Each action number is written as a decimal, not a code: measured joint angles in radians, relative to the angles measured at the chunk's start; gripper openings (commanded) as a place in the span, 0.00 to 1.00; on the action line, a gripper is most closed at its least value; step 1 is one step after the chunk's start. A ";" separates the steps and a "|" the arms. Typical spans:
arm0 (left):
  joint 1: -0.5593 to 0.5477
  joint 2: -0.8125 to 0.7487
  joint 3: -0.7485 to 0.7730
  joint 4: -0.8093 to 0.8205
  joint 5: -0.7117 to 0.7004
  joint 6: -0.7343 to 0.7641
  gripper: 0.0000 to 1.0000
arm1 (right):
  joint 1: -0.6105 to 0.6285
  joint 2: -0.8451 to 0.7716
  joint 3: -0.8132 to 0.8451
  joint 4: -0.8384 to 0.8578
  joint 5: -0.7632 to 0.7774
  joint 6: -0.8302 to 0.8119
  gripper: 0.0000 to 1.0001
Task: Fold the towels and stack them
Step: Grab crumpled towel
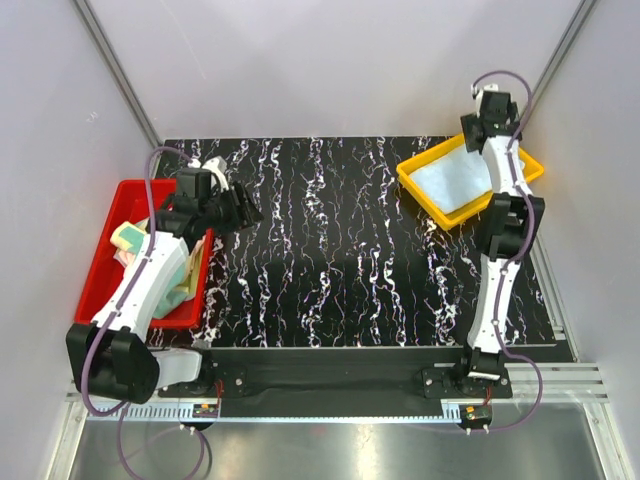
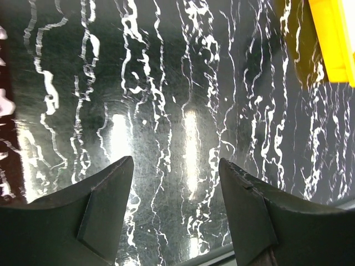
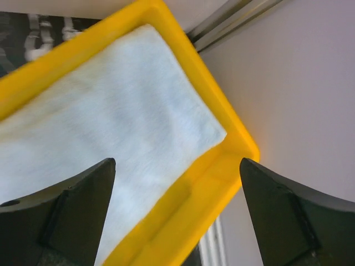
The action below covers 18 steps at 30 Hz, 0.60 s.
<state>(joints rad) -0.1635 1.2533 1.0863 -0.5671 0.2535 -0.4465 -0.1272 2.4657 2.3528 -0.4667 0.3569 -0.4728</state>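
Observation:
A folded light blue towel lies flat in the yellow tray at the back right. In the right wrist view that towel fills the yellow tray up to its corner. My right gripper hangs open above that corner with nothing between its fingers; from above it sits over the tray's far side. More towels, one yellow-green and one pale green, lie bunched in the red tray, partly hidden by my left arm. My left gripper stands open and empty over the black marbled mat.
The black mat with white veining covers the table between the two trays. Grey walls with metal corner rails close in the back and sides. The yellow tray's edge shows at the top right of the left wrist view.

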 measured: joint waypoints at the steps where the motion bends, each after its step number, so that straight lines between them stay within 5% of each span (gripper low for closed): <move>1: 0.001 -0.010 0.006 -0.008 -0.018 -0.002 0.69 | 0.021 -0.054 -0.030 -0.031 0.001 0.035 1.00; 6: 0.036 -0.020 0.137 -0.092 -0.199 -0.007 0.68 | 0.229 -0.362 -0.205 -0.159 -0.091 0.277 1.00; 11: 0.183 0.002 0.203 -0.136 -0.359 -0.008 0.67 | 0.446 -0.698 -0.554 -0.084 -0.375 0.513 1.00; 18: 0.440 0.151 0.074 -0.167 -0.454 -0.005 0.66 | 0.467 -0.828 -0.842 0.025 -0.606 0.711 1.00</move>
<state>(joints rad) 0.2764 1.4044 1.1606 -0.7345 -0.2005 -0.4515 0.3401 1.6379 1.5112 -0.4416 -0.2493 0.2379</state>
